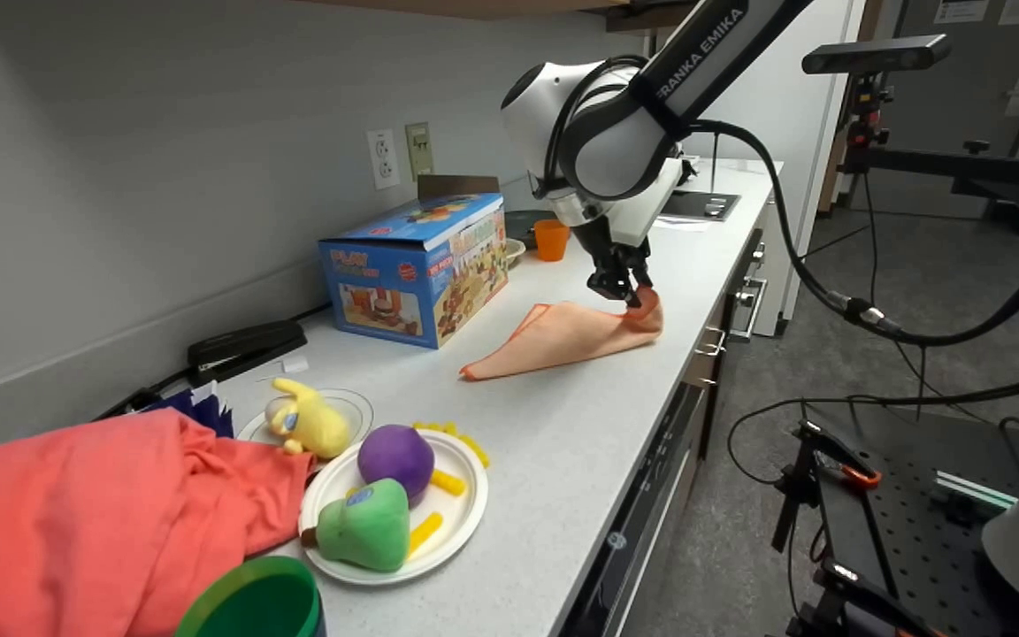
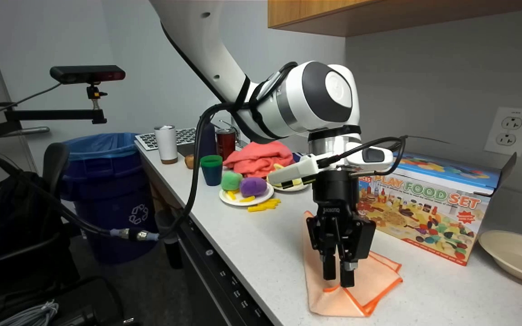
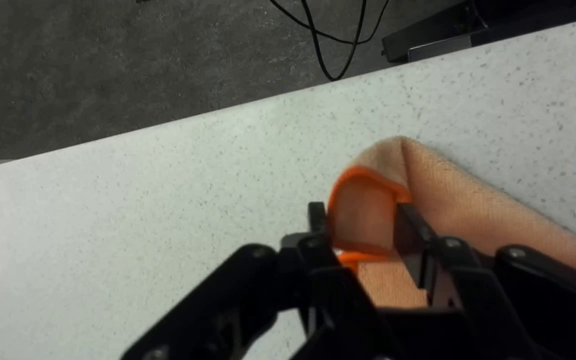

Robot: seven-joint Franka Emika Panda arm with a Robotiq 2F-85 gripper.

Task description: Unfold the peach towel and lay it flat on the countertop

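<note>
Unfolding seems in hand — the claw [image 2: 338, 277] stands parted, an edge of the towel [image 1: 567, 339] curled between its tips (folds remain); next should be letting go of that edge.

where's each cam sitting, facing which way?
An exterior view: near the coral cloth, facing along the countertop; arm, gripper show.
An exterior view: near the beige dish, facing back toward that coral cloth; arm, gripper show.
Wrist view: on the wrist, facing down at the peach towel; gripper only.
Both exterior views share peach towel, blue box.
</note>
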